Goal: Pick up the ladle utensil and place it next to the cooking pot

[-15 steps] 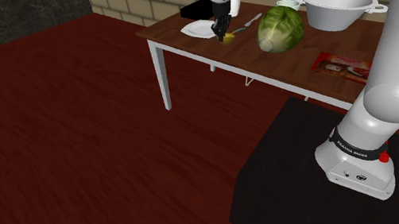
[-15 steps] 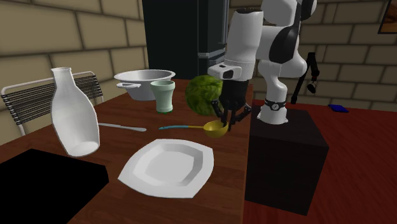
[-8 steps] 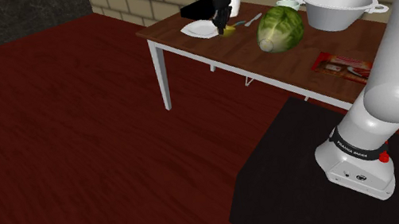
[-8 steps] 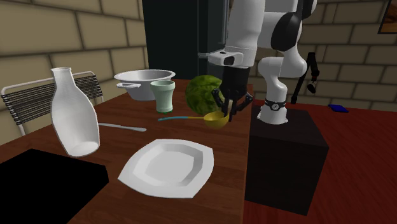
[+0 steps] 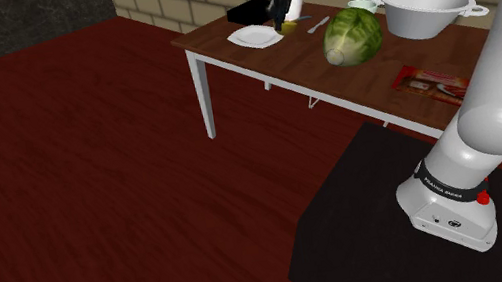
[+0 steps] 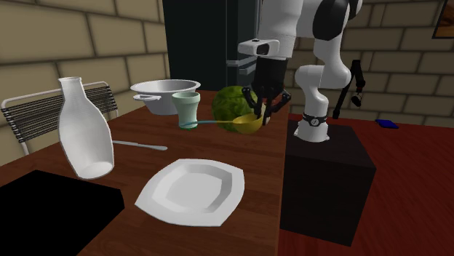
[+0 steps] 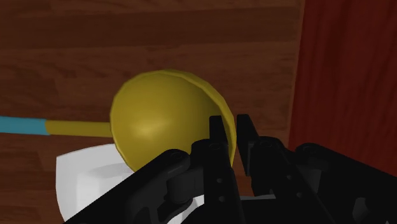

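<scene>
The ladle has a yellow bowl (image 6: 247, 124) and a teal-tipped handle (image 6: 196, 124). It hangs level above the wooden table (image 6: 255, 189), in front of the green cabbage (image 6: 227, 104). My black gripper (image 6: 262, 113) is shut on the rim of the ladle's bowl (image 7: 162, 121), with the fingertips (image 7: 220, 135) pinching its edge. In the shoulder view the gripper (image 5: 279, 18) holds the ladle (image 5: 289, 25) above the table's far end. The white two-handled pot (image 5: 422, 10) stands beyond the cabbage (image 5: 352, 36), well apart from the ladle. In the second exterior view that pot (image 6: 164, 92) is behind a green cup (image 6: 187, 109).
A white plate (image 6: 190, 190) lies under and in front of the ladle. A white bottle (image 6: 84, 131), a fork (image 6: 138, 145) and a black mat (image 6: 44, 218) are nearby. A red packet (image 5: 428, 83) lies close to the stand's side. A chair (image 6: 33, 113) stands behind the table.
The gripper has risen with the ladle, lifting it off the table to about the height of the cabbage. Nothing else moved.
</scene>
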`<state>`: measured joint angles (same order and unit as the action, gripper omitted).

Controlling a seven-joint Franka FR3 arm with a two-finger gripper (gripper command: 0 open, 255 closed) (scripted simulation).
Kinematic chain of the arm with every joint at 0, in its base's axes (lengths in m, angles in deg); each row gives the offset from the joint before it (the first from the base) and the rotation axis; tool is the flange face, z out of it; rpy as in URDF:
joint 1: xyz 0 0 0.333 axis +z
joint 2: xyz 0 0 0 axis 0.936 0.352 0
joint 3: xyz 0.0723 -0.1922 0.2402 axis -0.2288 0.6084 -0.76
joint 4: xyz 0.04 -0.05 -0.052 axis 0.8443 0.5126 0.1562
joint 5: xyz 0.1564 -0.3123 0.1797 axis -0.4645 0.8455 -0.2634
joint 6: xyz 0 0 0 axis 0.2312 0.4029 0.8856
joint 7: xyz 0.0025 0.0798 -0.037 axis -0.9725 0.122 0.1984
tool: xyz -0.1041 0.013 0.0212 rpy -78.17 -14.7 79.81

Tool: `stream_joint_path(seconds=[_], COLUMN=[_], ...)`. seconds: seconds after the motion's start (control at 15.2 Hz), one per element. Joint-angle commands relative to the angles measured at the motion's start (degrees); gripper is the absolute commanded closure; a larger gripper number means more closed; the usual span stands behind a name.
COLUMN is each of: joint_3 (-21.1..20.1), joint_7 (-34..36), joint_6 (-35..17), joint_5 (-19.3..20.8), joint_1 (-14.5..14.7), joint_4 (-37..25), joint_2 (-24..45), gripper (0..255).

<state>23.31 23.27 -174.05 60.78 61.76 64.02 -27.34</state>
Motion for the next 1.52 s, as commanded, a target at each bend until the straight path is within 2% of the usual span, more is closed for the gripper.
stream_joint_path(seconds=[0.0,1.32,1.39,1.45], joint_3=[0.0,0.1,0.1,0.4], joint_7=[-0.1,-1.2,-1.2,-1.9], joint_6=[1.6,16.9,16.9,16.1], joint_5=[0.0,-0.2,-0.2,0.0], joint_1=[0.0,-0.1,-0.1,-0.4], joint_4=[-1.2,-16.3,-16.3,-13.6], joint_2=[-0.4,-0.6,-0.6,-2.6], gripper=[255,255,255,255])
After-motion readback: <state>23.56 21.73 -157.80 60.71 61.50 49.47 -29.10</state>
